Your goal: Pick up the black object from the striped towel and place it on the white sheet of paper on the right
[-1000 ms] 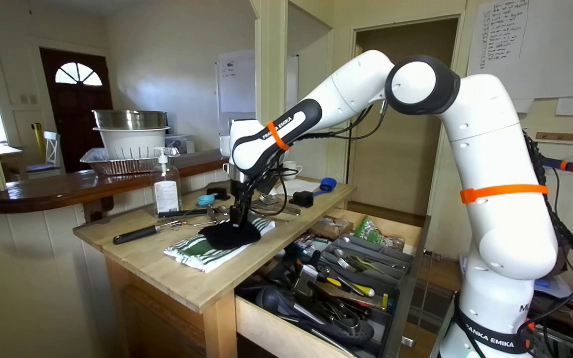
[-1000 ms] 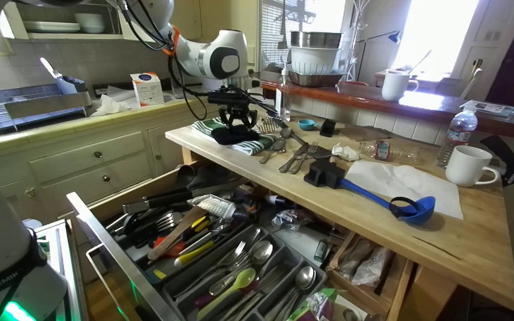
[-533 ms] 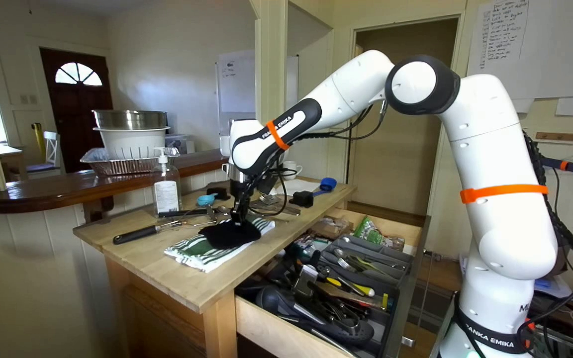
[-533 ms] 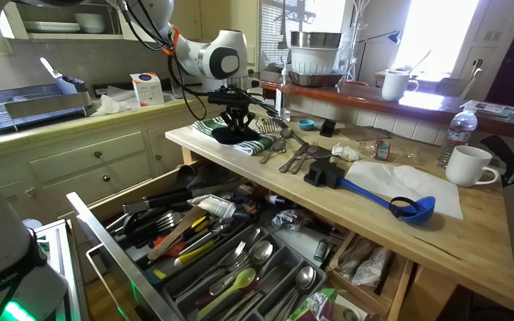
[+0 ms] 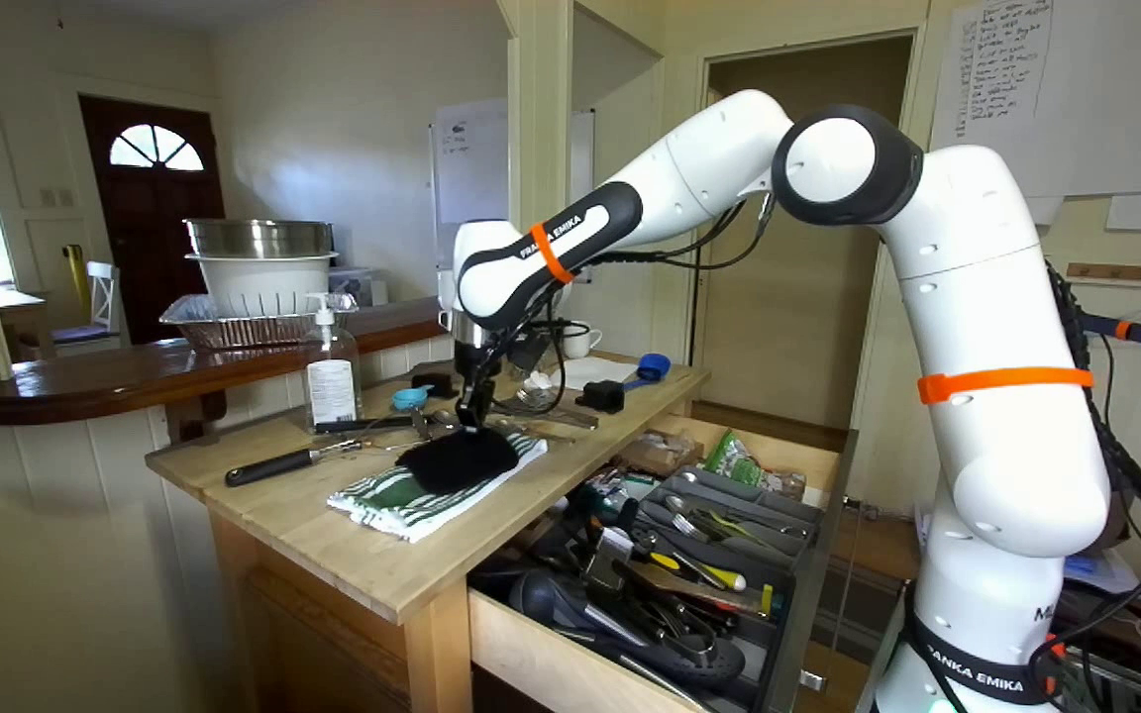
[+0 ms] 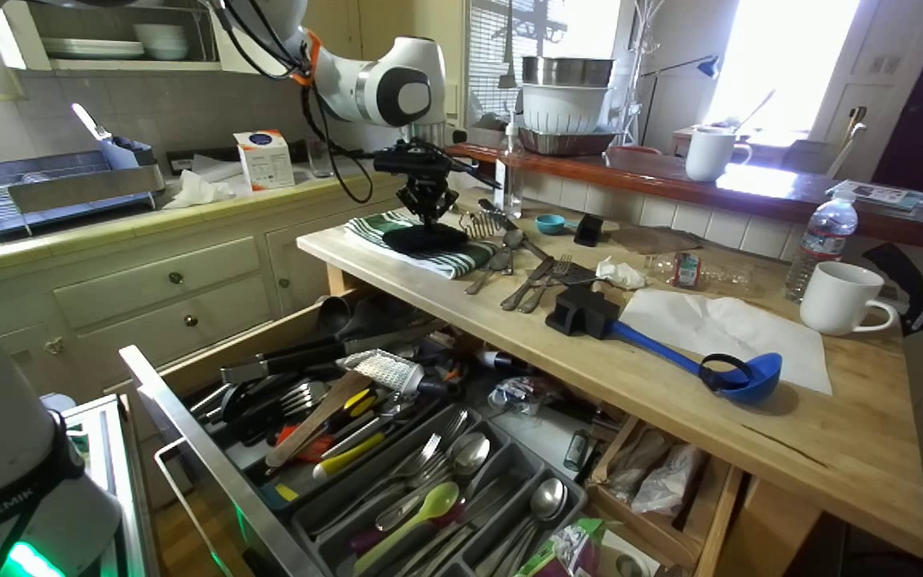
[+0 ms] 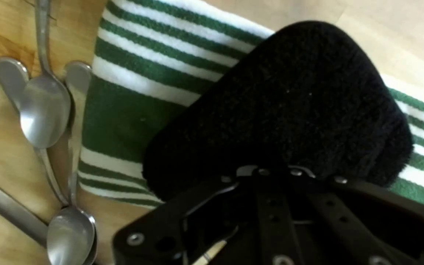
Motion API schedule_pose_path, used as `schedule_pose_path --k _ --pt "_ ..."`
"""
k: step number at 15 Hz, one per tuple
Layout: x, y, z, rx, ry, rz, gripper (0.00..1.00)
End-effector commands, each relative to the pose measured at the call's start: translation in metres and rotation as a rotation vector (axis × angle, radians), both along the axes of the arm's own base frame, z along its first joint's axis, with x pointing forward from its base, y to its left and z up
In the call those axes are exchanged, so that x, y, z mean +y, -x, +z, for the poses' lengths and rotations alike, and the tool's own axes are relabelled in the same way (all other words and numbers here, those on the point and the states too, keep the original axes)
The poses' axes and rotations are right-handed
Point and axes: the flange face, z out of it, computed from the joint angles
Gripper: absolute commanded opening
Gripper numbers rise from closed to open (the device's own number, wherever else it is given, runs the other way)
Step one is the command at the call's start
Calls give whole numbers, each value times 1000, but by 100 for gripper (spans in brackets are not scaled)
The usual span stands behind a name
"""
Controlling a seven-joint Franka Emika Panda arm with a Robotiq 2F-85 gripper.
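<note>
The black object (image 7: 293, 99) is a soft, dark lump above the striped towel (image 7: 123, 121), which is white with green stripes. My gripper (image 6: 429, 223) is shut on the upper side of the black object, seen in both exterior views. The cloth is drawn up a little towards the fingertips, and most of it still hangs over the striped towel (image 5: 407, 500). In the wrist view the fingertips merge with the dark cloth and are hard to make out. The white sheet of paper (image 6: 782, 344) lies flat at the far end of the wooden table.
A blue ladle (image 6: 662, 349) with a black block crosses the paper's edge. Spoons (image 7: 46, 110) and forks lie beside the towel. A white mug (image 6: 838, 296) and water bottle (image 6: 826, 232) stand behind the paper. An open drawer (image 6: 213, 473) full of utensils juts out below. A soap bottle (image 5: 333, 371) stands behind.
The gripper closed on the black object between the earlier frames. It has since risen slightly, and the top of the black object has come up with it. The towel stayed in place.
</note>
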Motion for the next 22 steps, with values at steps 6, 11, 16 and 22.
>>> schedule_pose_path --k 6,11,16,22 --pt "-7 -1 57 21 -7 -35 0" --pt "-18 -5 45 22 -24 -47 0" --pt "-34 -8 8 60 -9 -55 26" --pt "-33 -11 13 51 -3 -70 63"
